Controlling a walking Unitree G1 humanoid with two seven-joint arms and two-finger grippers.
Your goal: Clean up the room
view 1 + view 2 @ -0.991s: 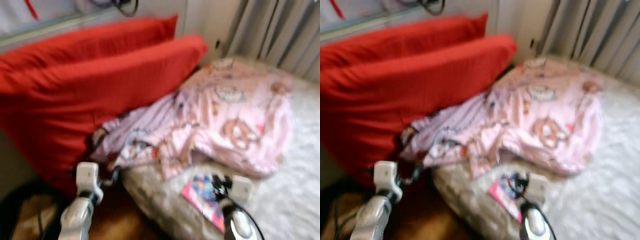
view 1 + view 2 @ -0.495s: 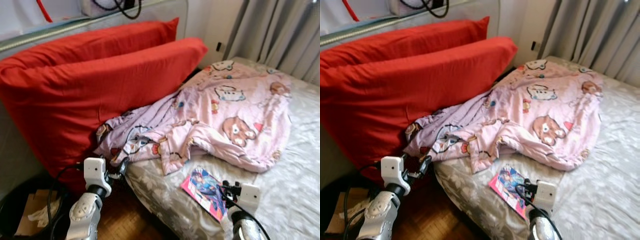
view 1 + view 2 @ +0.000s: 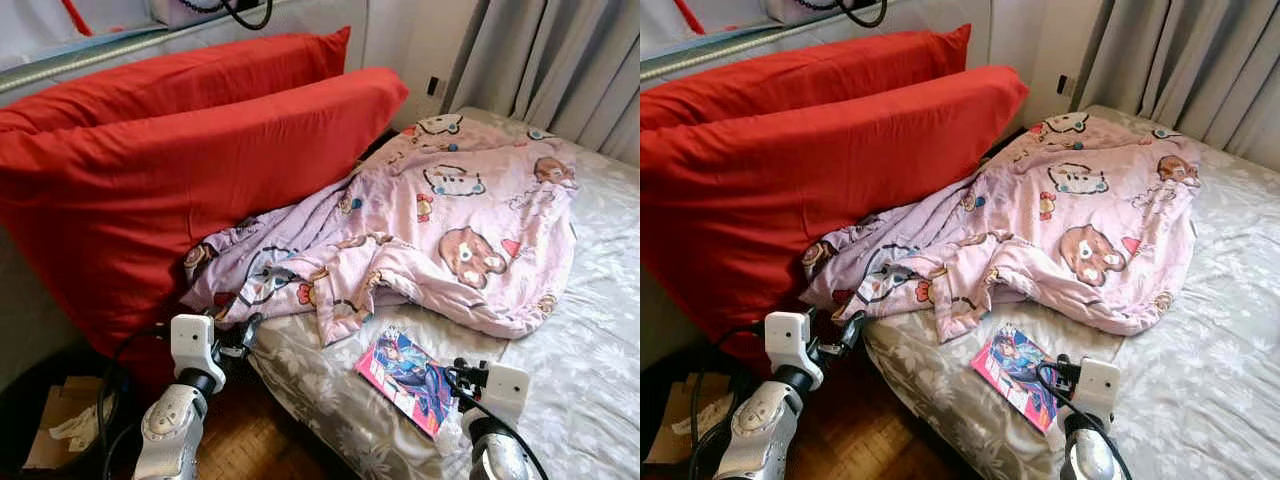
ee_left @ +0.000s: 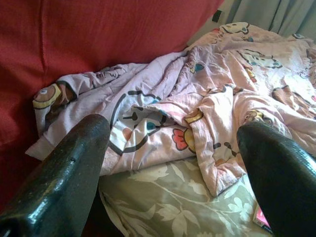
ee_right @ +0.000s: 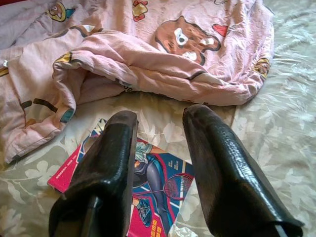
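Both grippers hover low at the near edge of a bed [image 3: 600, 330] covered in a grey floral sheet. On the right, the right gripper [image 5: 158, 148] hangs just above a comic magazine [image 3: 408, 371], its two black fingers [image 5: 106, 173] a moderate gap apart and holding nothing; the magazine lies flat on the sheet at the bed's near edge, its pink spine and colourful cover facing up. On the left, the left gripper [image 4: 173, 163] sits beside the bed's near left corner, its fingers [image 4: 64, 173] spread wide and empty, pointed at the bedding. A rumpled pink blanket [image 3: 450, 220] printed with cartoon bears and cats sprawls across the middle of the bed, its near fold just beyond the magazine and its left end bunched against two large red pillows [image 3: 180, 170]. The pillows lean one behind the other at the left of the bed, the nearer one overhanging the mattress edge. Grey curtains [image 3: 560, 60] hang at the far right. Down at the near left, in a round black bin, a cardboard piece with crumpled paper [image 3: 60, 435] rests in shadow beside black cables
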